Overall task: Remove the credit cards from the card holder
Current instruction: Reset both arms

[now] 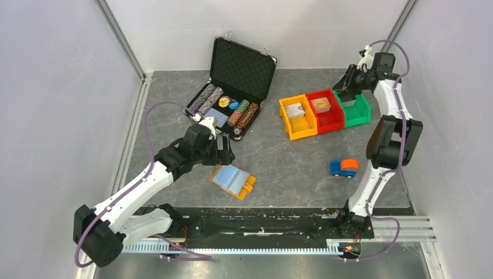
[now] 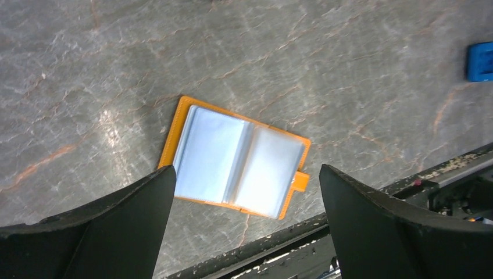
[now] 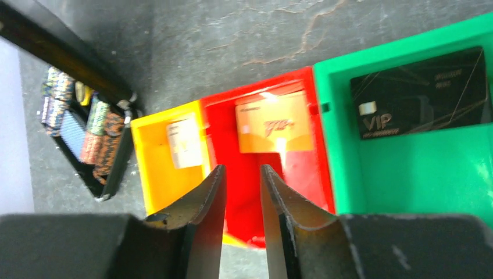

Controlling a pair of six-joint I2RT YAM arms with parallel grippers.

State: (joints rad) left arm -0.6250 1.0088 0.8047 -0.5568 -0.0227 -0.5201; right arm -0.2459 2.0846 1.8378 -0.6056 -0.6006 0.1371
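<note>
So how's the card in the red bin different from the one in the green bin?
The orange card in the red bin is bright with faint print, while the black card in the green bin is dark and marked VIP. The orange card shows a glare spot and the black card shows none. Both lie flat, one per bin.

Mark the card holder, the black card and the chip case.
card holder (image 2: 235, 161): left wrist view, centre fold of the sleeves.
black card (image 3: 418, 93): right wrist view, card's middle.
chip case (image 1: 238, 78): top view, open lid's lining.
</note>
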